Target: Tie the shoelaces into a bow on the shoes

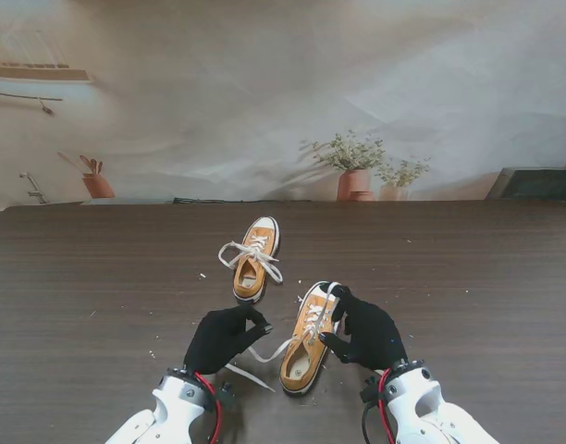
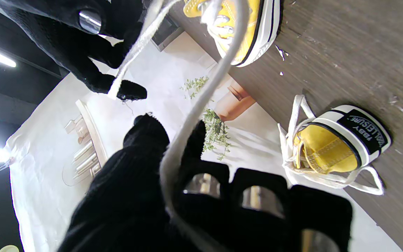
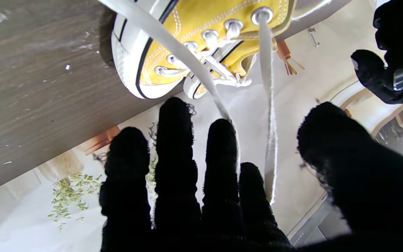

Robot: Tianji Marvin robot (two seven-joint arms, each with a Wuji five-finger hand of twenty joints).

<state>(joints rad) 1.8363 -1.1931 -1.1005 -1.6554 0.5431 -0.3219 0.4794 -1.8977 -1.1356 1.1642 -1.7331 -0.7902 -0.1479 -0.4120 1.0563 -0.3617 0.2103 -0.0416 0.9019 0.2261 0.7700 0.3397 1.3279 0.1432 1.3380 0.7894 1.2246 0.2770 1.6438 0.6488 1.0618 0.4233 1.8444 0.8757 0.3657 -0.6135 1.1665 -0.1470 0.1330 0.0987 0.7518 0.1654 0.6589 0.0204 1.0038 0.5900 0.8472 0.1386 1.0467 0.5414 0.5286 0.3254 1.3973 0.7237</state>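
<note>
Holding lace (image 2: 201, 105) slack in left hand (image 1: 223, 338), clamped, so we can cross; right hand (image 1: 368, 333) spread beside near shoe (image 1: 308, 347).

A dark wood-grain desk (image 1: 98, 287) carries scattered pale crumbs (image 1: 203, 275). Behind it hangs a printed backdrop (image 1: 264, 83) showing potted plants (image 1: 353, 166) and a shelf (image 1: 38, 71).

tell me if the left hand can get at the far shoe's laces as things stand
Probably yes. The table between the left hand and the far shoe looks bare apart from crumbs. But that hand already has a lace of the near shoe running across it, so it would have to drop it first.
</note>
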